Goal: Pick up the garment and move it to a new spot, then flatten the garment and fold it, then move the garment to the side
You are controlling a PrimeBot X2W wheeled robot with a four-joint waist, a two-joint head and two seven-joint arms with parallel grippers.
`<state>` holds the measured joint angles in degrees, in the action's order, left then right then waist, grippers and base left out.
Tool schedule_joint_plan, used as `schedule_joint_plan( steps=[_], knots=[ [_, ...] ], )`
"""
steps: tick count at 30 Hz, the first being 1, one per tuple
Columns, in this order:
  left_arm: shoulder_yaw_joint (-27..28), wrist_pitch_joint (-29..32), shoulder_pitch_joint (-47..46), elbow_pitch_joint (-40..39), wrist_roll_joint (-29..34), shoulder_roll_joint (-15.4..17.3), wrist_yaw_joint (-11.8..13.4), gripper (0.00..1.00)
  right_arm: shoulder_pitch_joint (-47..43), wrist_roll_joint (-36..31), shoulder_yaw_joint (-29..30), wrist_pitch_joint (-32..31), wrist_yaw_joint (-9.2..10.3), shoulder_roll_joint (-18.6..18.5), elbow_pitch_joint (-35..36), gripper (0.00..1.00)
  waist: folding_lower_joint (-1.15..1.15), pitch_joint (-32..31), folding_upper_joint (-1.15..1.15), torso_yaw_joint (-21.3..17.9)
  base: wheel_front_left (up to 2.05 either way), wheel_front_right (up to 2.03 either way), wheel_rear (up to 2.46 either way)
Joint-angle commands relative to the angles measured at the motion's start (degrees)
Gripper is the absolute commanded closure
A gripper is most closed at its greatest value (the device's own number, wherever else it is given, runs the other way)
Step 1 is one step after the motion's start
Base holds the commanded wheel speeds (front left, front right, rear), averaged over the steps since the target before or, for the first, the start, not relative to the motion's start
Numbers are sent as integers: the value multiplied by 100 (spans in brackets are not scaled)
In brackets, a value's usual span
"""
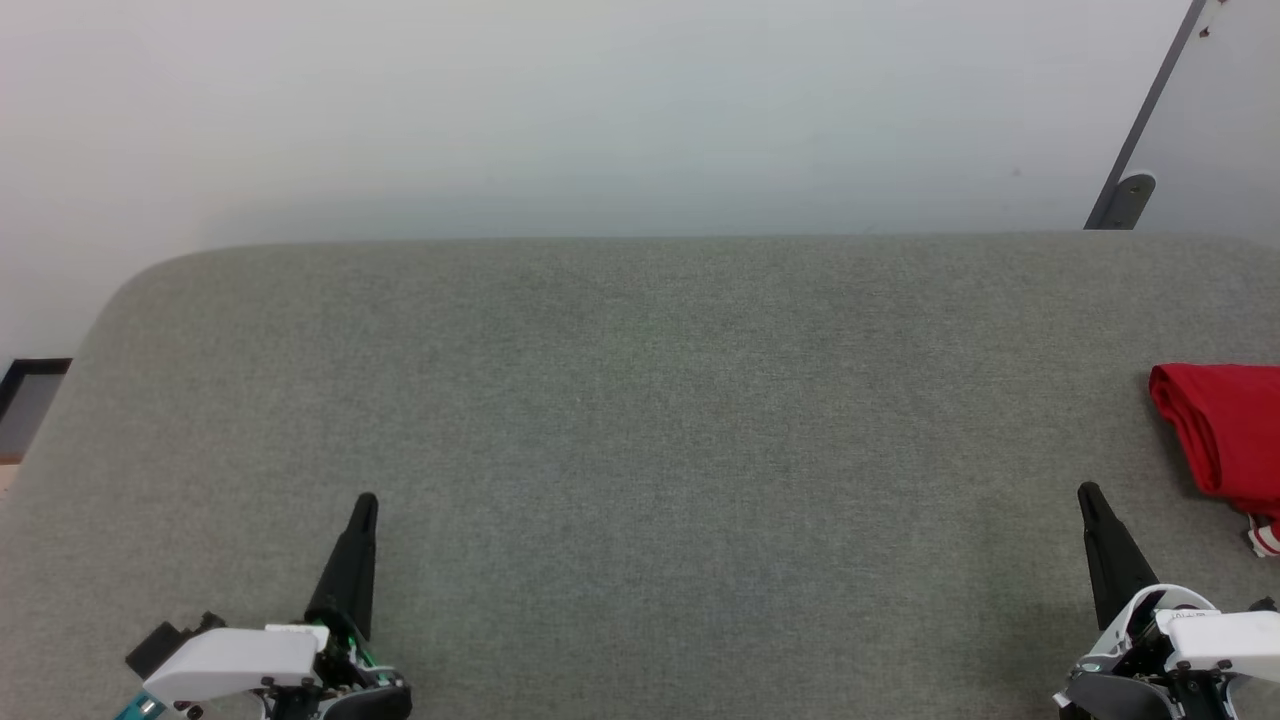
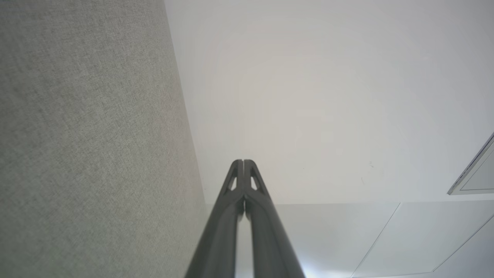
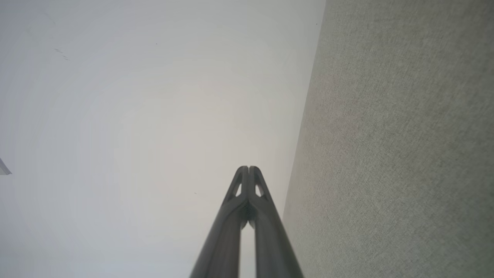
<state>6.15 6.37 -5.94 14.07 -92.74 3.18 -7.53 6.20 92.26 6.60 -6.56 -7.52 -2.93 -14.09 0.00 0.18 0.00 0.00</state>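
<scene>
Head view, folded red garment (image 1: 1225,425) cut off at right edge, left gripper (image 1: 366,498), right gripper (image 1: 1087,489) both closed, empty.

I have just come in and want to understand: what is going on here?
Nothing is being handled. The left gripper and the right gripper are both shut and empty, at the near side of the grey table. The red garment lies on the table's right side, apart from both.

the garment (image 1: 1225,435) is cut off by the head view's right edge; its lettering is hidden.
</scene>
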Motion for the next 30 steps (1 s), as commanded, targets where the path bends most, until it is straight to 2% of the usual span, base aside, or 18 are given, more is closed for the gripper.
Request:
schedule_joint_plan(
  steps=[1, 30],
  knots=[
    [19, 8, -63, 10, 16, -16, 8, 100, 13, 28, -10, -6, 6, 19, -2, 100, 0, 0, 0, 0, 0, 0, 0],
    [31, 13, -65, 10, 32, -23, 8, 100, 13, 29, -11, -5, 6, 19, -2, 100, 0, 0, 0, 0, 0, 0, 0]
  ],
)
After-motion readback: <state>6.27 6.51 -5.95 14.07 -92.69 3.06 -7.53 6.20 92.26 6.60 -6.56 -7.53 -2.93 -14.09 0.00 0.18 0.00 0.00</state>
